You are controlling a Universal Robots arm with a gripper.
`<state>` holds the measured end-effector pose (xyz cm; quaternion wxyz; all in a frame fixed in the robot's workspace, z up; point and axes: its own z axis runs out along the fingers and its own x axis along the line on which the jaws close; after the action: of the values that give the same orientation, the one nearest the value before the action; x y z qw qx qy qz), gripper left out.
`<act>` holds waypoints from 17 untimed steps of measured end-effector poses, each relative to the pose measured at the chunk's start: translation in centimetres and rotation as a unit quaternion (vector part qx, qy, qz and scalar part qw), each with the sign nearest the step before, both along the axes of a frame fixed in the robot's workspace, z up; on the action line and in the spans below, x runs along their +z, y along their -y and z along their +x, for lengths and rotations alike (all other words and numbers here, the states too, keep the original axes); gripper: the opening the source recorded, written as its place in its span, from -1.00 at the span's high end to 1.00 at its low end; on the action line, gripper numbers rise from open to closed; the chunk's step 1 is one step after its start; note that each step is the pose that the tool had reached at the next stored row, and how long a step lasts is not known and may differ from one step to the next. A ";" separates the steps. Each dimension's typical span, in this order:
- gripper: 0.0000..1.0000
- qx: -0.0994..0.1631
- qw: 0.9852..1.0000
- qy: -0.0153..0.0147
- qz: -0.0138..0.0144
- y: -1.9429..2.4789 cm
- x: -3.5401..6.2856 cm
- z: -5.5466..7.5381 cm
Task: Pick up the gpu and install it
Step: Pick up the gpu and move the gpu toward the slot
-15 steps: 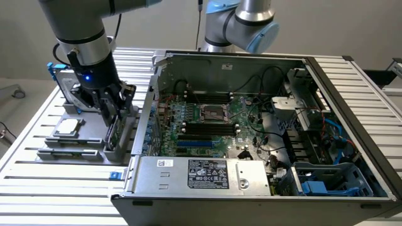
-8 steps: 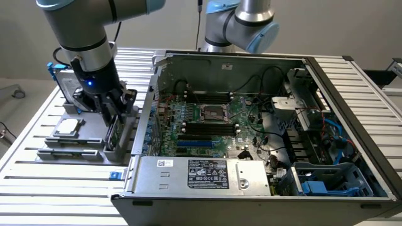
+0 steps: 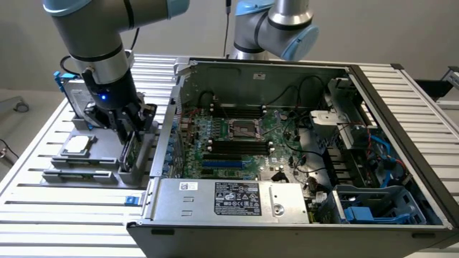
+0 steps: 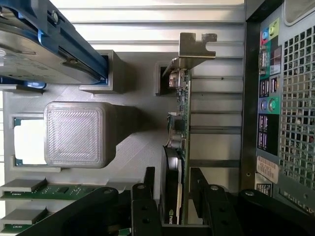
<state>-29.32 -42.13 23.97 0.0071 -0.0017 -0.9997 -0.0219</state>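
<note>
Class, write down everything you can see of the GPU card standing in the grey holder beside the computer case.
The thin flat GPU card is seen edge-on: green circuit board one side, black face the other, a bent silver metal bracket at one end. It stands on edge in a slot of the grey ribbed plastic holder. The black claw straddles its middle, open, with a gap showing beside the card.
</note>
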 end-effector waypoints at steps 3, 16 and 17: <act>0.15 0.000 1.000 0.000 0.000 0.00 -0.02 0.0; 0.47 0.000 1.000 -0.001 0.000 0.00 -0.04 0.0; 0.47 0.000 1.000 -0.001 0.000 0.00 -0.04 0.0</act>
<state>-29.32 -42.13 23.93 0.0081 -0.0017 -0.9997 -0.0220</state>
